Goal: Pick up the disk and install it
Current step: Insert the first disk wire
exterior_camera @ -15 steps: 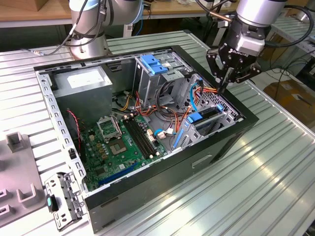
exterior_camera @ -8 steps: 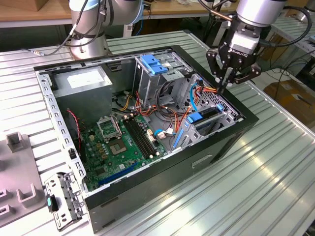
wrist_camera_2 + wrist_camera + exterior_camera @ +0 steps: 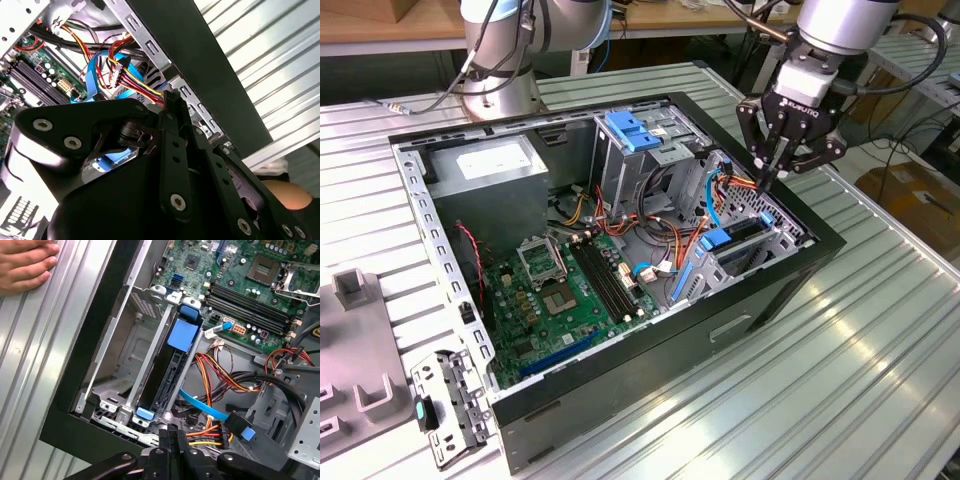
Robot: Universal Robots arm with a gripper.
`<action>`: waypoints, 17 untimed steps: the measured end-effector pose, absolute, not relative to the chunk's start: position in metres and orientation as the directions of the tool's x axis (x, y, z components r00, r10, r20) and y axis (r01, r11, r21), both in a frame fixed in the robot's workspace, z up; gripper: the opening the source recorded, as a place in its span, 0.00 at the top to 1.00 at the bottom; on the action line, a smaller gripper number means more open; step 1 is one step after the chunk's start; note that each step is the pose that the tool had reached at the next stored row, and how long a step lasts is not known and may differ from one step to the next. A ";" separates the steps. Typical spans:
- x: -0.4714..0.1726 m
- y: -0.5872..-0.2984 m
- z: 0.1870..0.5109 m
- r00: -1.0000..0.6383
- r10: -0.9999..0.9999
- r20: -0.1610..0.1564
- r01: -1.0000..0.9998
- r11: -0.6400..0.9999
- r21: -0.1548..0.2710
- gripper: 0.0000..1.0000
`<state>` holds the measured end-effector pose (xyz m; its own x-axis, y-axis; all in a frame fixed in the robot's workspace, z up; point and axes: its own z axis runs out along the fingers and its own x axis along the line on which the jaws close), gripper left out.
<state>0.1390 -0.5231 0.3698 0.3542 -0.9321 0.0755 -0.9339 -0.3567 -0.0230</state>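
While the tool (image 3: 767, 172) hangs over the open computer case (image 3: 620, 400), at about two o'clock from the case's middle in the exterior view, its fingers are nearly closed, most likely with a cable between them. Their tips point down just above a bundle of red, orange and yellow cables (image 3: 220, 385). In the first wrist view the disk (image 3: 169, 371) stands on edge inside the metal drive bay (image 3: 125, 355) at the case's corner, blue rails along its sides, close below the tool's tips. The motherboard (image 3: 570, 290) lies at about eight o'clock from the tool in the exterior view. A person's hand (image 3: 25, 265) rests flat on the ribbed bench (image 3: 860, 380) beside the case.
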 end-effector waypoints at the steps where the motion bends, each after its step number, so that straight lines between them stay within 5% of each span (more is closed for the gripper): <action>1: 0.139 -0.523 0.370 0.333 -0.940 0.075 -0.942 -0.335 -0.023 0.84; 17: 0.132 -0.523 0.368 0.108 -0.991 0.076 -0.994 -0.110 -0.023 0.84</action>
